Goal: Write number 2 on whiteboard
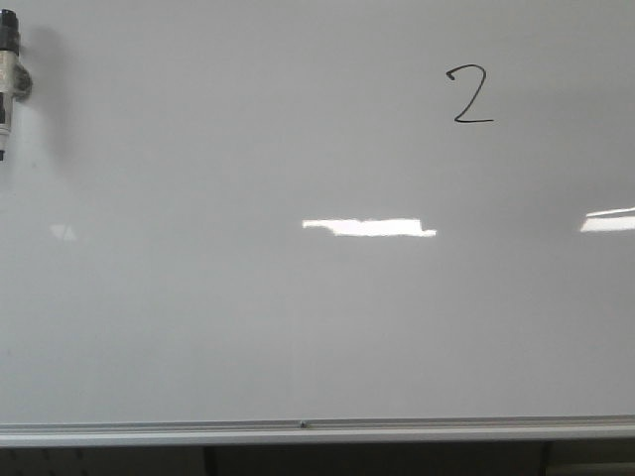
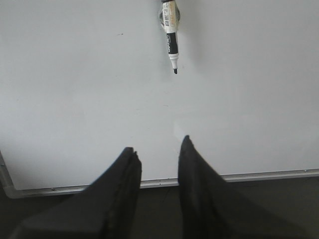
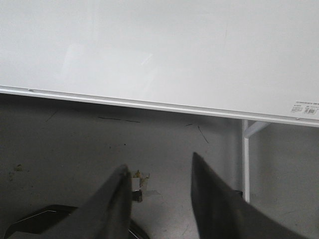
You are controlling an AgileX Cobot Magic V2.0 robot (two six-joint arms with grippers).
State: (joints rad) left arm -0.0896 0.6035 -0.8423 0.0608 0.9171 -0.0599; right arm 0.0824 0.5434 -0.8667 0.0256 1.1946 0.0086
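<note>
A thin black hand-drawn number 2 (image 1: pixel 469 95) is sitting near the upper right of the large glossy white whiteboard (image 1: pixel 248 317). A black-and-white marker (image 2: pixel 171 37) is hanging at its left edge. The left hand (image 2: pixel 158 149) and right hand (image 3: pixel 160 169) are both gaping open, gripping nothing.

The left gripper (image 2: pixel 158 152) shows two matte black, wedge-shaped fingers tapering to blunt tips at the bottom of the frame. The right gripper (image 3: pixel 160 172) has matching dark tapered fingers, their surfaces plain and unmarked.

Office or lab room appearing: large wall-type whiteboard (image 1: pixel 248 327) with metal rail (image 1: pixel 298 429), marker (image 2: pixel 171 37) hanging, bare grey floor (image 3: pixel 75 144) showing below.
</note>
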